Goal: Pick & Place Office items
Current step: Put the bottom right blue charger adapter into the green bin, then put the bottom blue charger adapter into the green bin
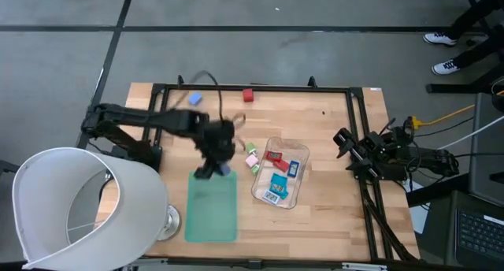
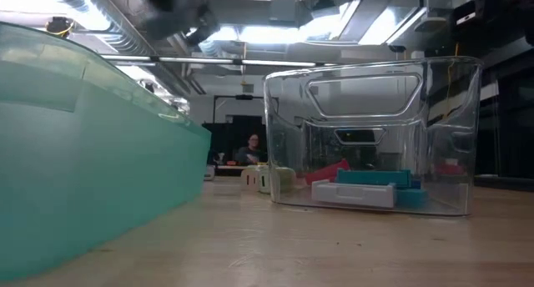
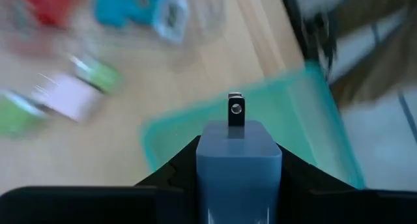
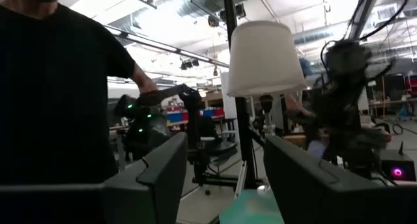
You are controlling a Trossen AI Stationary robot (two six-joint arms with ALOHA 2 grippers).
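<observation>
My left pincer is clamped on a blue block over the green tray's far end, the clear tray of blue and red pieces just to its right, loose pieces between, while my right pincer waits open, over the bench's right side.
</observation>
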